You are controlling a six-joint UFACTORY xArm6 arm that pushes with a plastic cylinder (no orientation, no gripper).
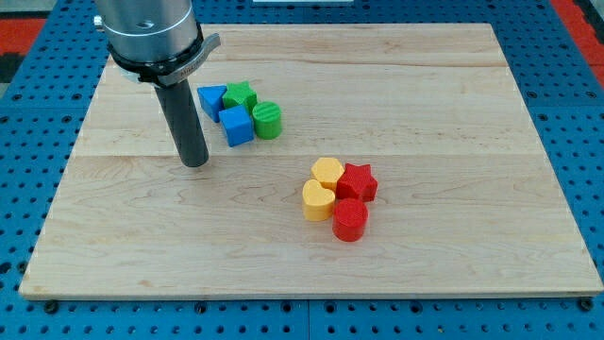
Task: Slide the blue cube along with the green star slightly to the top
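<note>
My tip (194,162) rested on the pale wooden worktop (453,113), at about 8 o'clock from the small blue plastic cube (237,126) and apart from it, with bare wood between. The small green plastic star (241,94) sat just at the cube's 12 o'clock, touching or nearly touching it, so cube and star lined up roughly along the 6-to-12 axis. The rig carried no gripper, only the straight dark rod, so nothing was spread, pressed together or pinched; the rod touched no block. Key relation: to push the pair toward 12 o'clock, the tip would need to stand at the cube's 6 o'clock; at this moment it lay off to the 8 o'clock side, so judged a short shift toward 3 o'clock was called for first. Risk noted: the blue triangular block (211,98) at the cube's 10 o'clock and the green cylinder (267,120) at its 3 o'clock crowded the pair and could be dragged along. Count: blue blocks 2 (cube, triangle); green 2 (star, cylinder); yellow 2, a hexagonal block (327,173) and a heart-shaped block (318,200); red 2, a red star (358,181) and a red cylinder (349,220). The yellow and red group lay well apart, at 4 o'clock from the cube. Total 8 blocks.
</note>
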